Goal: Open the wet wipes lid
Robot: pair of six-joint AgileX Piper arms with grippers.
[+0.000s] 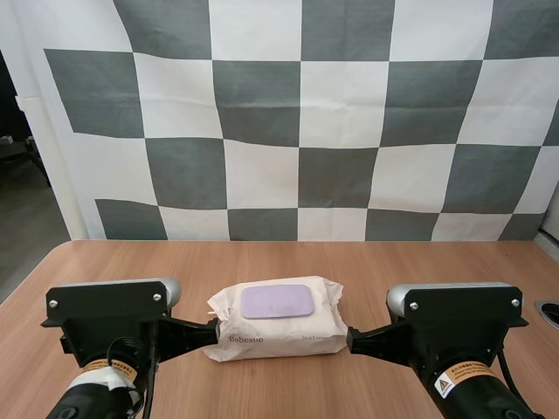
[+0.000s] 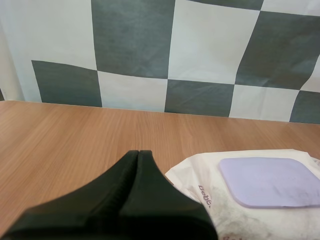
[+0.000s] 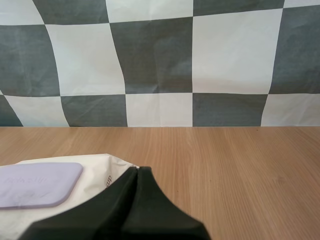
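My left gripper (image 1: 212, 332), lower left of the high view, and my right gripper (image 1: 351, 337), lower right, each have fingers pressed together, holding nothing. Between their tips, low centre, lies the pack of wet wipes (image 1: 279, 330), its lilac lid (image 1: 278, 301) flat and closed, on the table (image 1: 279, 262).

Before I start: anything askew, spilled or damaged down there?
Nothing stands out. The pack of wet wipes lies flat on the table, its lilac lid closed; the left gripper and right gripper, both shut, sit at its ends.
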